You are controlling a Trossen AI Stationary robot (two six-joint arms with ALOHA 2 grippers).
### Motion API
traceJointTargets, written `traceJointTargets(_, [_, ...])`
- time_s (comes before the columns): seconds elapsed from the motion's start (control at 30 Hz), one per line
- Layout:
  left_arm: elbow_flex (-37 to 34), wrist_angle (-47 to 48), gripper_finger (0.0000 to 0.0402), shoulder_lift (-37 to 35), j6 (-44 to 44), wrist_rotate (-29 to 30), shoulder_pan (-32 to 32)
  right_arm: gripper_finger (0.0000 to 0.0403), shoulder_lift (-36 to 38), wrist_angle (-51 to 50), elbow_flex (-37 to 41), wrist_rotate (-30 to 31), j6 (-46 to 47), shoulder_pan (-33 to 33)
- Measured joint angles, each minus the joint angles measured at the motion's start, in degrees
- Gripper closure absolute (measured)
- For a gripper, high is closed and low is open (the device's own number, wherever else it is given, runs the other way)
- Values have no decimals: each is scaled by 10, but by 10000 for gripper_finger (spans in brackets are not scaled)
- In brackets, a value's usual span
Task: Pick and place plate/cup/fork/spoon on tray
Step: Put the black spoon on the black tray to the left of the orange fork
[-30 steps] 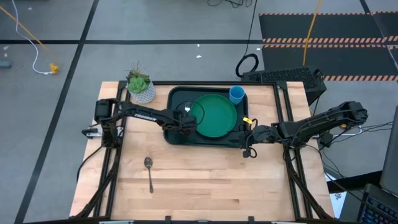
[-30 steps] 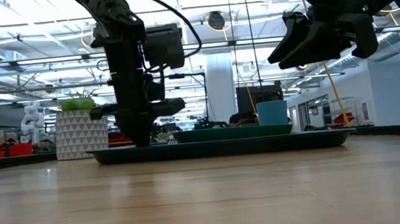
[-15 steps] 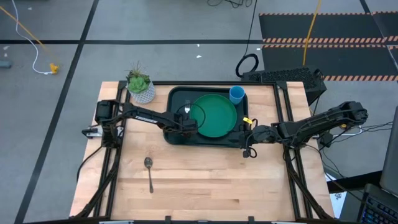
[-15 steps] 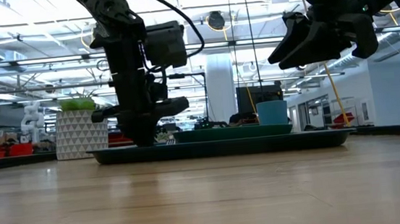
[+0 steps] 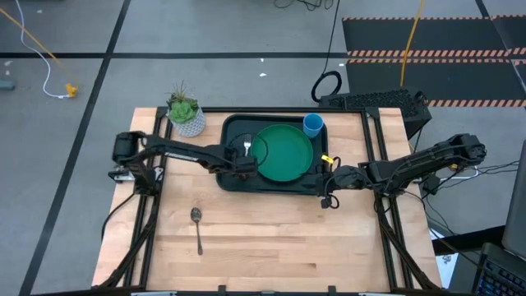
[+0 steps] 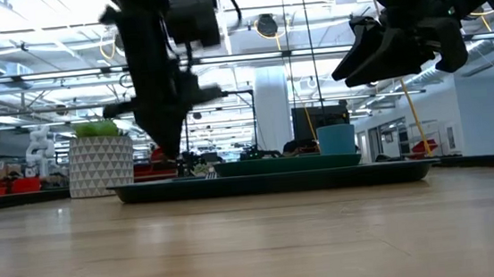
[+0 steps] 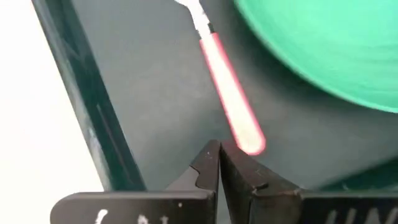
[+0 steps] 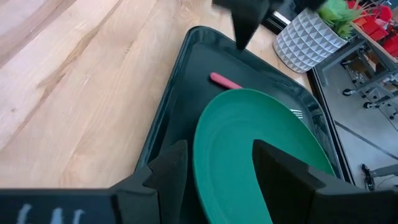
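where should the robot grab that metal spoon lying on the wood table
Grip the slim all-silver metal spoon across its thin handle near the middle, coming straight down from above. It lies flat on the bare wooden table, bowl toward the tray, so only the handle's narrow sides offer purchase.

Counts: 1 large dark green-black rectangular tray, 1 round flat green plate, 1 small light-blue round cup, 1 fork with pink handle and silver tines, 1 slim all-silver metal spoon, 1 white patterned pot with green plant, 1 wooden table, 2 dark robot arms.
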State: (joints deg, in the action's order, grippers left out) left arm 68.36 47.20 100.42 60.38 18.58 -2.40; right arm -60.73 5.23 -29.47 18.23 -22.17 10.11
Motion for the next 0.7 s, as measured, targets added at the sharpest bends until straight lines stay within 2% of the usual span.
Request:
traceJointTargets(0.13, [10, 41, 383, -50, 52, 15, 41, 229, 0, -4, 0, 23, -21, 0])
traceJointTargets(0.33, [33, 161, 383, -80, 214, -17, 138, 229, 0, 3, 0, 103, -71, 0])
traceJointTargets(0.6, [50, 233, 383, -79, 406, -94, 254, 229, 0, 74, 0, 119, -119, 0])
traceJointTargets(0.7, [50, 253, 382, -79, 463, -100, 296, 229, 0, 105, 0, 118, -117, 0])
